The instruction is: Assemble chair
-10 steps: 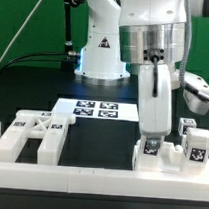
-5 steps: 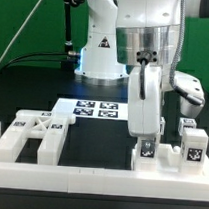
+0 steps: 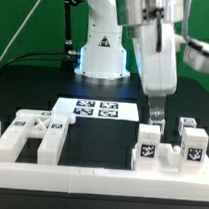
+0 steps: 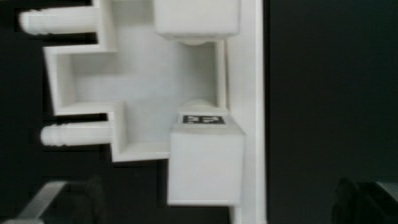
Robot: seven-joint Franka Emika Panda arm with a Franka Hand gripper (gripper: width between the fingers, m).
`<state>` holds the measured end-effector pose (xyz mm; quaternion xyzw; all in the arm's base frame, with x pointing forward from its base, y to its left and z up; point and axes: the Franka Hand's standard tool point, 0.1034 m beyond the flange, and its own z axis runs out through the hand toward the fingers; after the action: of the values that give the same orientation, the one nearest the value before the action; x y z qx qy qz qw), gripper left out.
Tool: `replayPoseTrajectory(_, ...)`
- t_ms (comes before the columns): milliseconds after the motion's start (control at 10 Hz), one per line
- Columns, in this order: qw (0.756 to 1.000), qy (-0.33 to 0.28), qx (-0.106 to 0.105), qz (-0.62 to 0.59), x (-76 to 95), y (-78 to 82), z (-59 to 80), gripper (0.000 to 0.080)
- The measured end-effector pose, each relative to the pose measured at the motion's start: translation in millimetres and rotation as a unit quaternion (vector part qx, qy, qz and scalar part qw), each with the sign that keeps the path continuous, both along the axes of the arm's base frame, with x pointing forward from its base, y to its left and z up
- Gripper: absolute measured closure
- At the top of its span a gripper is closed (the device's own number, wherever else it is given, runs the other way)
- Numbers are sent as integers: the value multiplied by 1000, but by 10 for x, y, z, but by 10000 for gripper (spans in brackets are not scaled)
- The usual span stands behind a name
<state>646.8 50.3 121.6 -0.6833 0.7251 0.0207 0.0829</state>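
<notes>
Two lots of chair parts sit at the near edge of the black table [image 3: 100, 142], just behind the long white border bar [image 3: 78, 177]. The slotted frame [image 3: 36, 131] lies toward the exterior view's left. A pegged piece [image 3: 165, 156] with tagged upright blocks lies toward its right.

The gripper [image 3: 153, 118] hangs straight above that pegged piece, clear of it and holding nothing. In the wrist view its dark fingertips [image 4: 45, 200] stand wide apart at either side, with the piece [image 4: 210, 170] lying between and below them.

From where I stand the piece looks like rigid moulded plastic: light, stiff, and matte enough that pads should bite without slipping. Nothing about it seems fragile, though the two round pegs sticking out of one edge could catch or take a knock. I would take it across the flat sides of the thick straight block beside the small tag [image 4: 205, 120], keeping off the pegs.

Room is tight. The border bar is just in front, and a small cube [image 3: 187, 125] stands just behind, so a sideways drift could nudge either. Farther back the marker board [image 3: 96, 110] lies flat on the table, right up by the back end of the slotted frame. Beyond it rises the arm's base [image 3: 102, 54].
</notes>
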Motion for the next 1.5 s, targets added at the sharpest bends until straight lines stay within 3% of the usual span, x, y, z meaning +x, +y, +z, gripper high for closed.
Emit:
replayPoseTrajectory(500, 1000, 1, -2, 14, -10, 6, -36, 151)
replayPoseTrajectory(800, 991, -11, -12, 136, -97, 102, -17, 151)
replayPoseTrajectory(1000, 954, -47, -37, 294, -227, 62, -73, 151)
replayPoseTrajectory(1400, 913, -69, -56, 398, -241, 29, -77, 151)
replayPoseTrajectory(1500, 893, -83, -73, 436, -233, 23, -99, 151)
